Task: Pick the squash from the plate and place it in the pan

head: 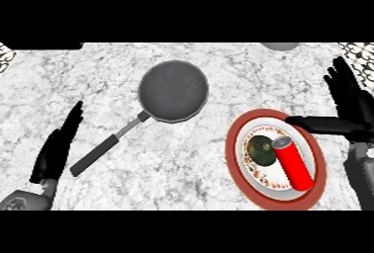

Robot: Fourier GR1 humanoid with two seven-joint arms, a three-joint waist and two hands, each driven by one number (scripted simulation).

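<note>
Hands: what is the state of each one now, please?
Left hand: open, holding nothing.
Right hand: open, holding nothing, thumb above the plate.

The right hand [349, 101] hangs open, fingers straight, thumb stretched over the plate [316, 190] rim. Just below that thumb lie a dark squash [260, 149] and a red can [294, 164]. The pan [173, 91] sits well apart, nearer the open left hand [58, 148].

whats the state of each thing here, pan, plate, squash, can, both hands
dark round frying pan: empty, upright on the counter
red-rimmed white plate: holds squash and can
dark green squash: on the plate, untouched
red cylindrical can: lying on its side on the plate
left hand: open, holding nothing
right hand: open, thumb over the plate's rim
</note>
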